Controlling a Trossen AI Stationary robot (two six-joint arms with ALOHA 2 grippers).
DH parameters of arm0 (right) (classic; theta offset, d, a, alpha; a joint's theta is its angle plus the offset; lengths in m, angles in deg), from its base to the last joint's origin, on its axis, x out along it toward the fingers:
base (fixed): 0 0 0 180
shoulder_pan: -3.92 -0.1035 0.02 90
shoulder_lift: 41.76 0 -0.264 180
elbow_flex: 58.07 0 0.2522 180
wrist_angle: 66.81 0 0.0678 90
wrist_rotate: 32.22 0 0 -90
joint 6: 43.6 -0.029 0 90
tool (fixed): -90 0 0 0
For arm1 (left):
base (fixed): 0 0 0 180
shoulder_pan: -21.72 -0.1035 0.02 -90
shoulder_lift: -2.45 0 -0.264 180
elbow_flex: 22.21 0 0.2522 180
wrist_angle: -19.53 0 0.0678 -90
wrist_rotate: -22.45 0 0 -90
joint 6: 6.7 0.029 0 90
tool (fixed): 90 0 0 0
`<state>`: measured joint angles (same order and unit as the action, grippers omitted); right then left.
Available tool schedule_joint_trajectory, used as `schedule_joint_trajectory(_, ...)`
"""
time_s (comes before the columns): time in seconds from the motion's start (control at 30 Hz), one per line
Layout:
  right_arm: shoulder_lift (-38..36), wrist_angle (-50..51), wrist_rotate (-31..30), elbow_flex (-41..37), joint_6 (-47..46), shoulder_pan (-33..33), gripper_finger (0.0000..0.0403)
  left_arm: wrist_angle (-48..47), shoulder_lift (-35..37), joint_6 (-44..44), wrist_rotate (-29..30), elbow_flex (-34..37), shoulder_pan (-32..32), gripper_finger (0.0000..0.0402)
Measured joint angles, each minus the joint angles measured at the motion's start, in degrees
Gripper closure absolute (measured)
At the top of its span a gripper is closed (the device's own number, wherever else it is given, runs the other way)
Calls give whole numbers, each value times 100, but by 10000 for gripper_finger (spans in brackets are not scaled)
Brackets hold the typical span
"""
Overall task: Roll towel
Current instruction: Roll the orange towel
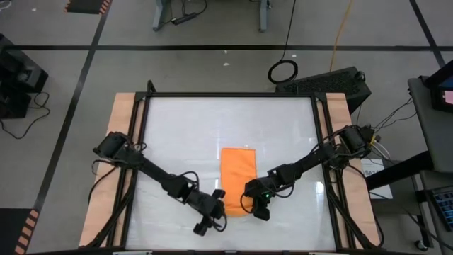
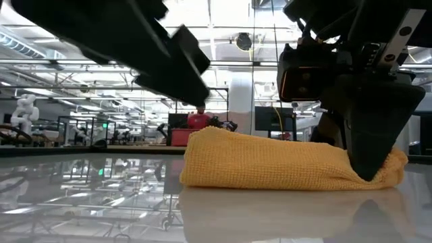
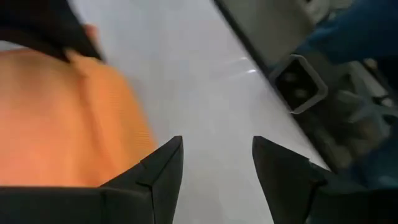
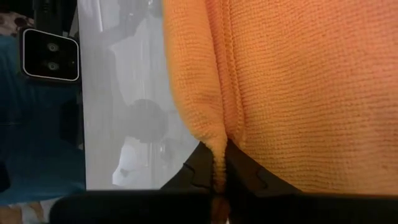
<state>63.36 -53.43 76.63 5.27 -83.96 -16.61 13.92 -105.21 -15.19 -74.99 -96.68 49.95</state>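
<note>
The orange towel (image 1: 238,173) lies on the white tabletop (image 1: 177,134) near the middle, its long side running from far to near. In the low view the towel (image 2: 270,165) shows as a low, thick hump. My right gripper (image 1: 257,205) is at the towel's near right corner, shut on cloth. My left gripper (image 1: 211,216) is just left of the towel's near left corner. It is open over bare table, with the towel (image 3: 62,118) beside its fingers and nothing between them. My right gripper pinches a narrow raised ridge of the towel's edge (image 4: 219,149) between its two fingers, at the near right corner (image 2: 391,165). The fingers come from above, slanting down. The rest of the towel lies on the table, slack.
A black frame (image 1: 316,142) and wooden side strips (image 1: 122,120) border the tabletop. The table's metal rail (image 3: 298,87) shows just beyond my left gripper. Bare tabletop lies on the towel's far, left and right sides.
</note>
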Motion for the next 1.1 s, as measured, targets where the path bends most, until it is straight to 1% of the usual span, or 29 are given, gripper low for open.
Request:
schedule_joint_trajectory(0.23,0,-8,-26,0,-15,0,394,190,-188,40,76,-2,-205,203)
schedule_joint_trajectory(0.6,2,-79,-107,-2,-89,11,394,-102,-562,181,19,-9,-276,203)
schedule_joint_trajectory(0.67,2,-96,-107,-2,-99,11,394,-131,-564,180,175,-13,-261,203)
schedule_joint_trajectory(0.77,4,-126,-90,-3,-100,11,394,-160,-564,138,588,-13,-239,203)
schedule_joint_trajectory(0.87,4,-140,-77,-2,-102,11,394,-181,-564,-26,779,-13,-250,206)
schedule_joint_trajectory(0.93,4,-169,-45,-2,-100,11,394,-257,-564,-169,921,-16,-250,219)
schedule_joint_trajectory(1.0,8,-218,18,-2,-100,11,394,-360,-564,-287,1039,-22,-246,245)
schedule_joint_trajectory(1.1,-5,-296,125,-6,-83,14,394,-422,-564,-298,1071,-24,-255,311)
